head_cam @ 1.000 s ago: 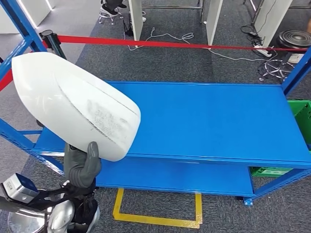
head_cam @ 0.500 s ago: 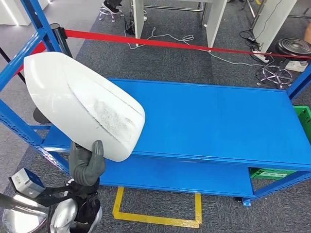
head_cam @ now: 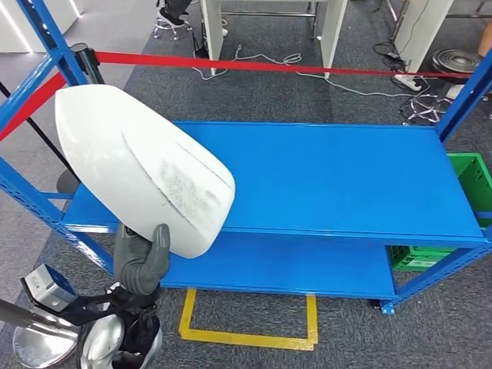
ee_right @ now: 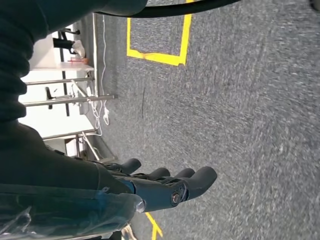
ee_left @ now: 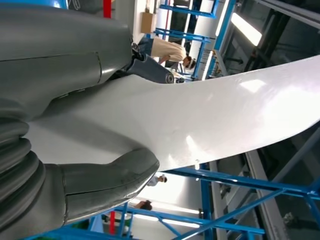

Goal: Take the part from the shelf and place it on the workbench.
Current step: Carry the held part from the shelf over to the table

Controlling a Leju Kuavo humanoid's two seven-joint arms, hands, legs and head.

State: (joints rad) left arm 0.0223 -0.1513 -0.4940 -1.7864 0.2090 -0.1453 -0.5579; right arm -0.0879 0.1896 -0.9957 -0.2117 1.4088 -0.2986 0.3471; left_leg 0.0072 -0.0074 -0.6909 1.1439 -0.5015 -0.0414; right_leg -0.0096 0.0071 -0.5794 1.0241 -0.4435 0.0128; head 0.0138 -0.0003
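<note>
Your left hand (head_cam: 141,260) grips the white curved shell part (head_cam: 142,175) over the blue shelf's (head_cam: 337,184) left end, your right hand (ee_right: 166,186) empty, fingers loosely apart above grey carpet (ee_right: 245,100).

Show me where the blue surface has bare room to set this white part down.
The blue top surface is bare from the white part's edge across to the green crate at its far end. The lower blue level is bare too, but a low gap. Crowding is near the left hand, where the part covers that end.
</note>
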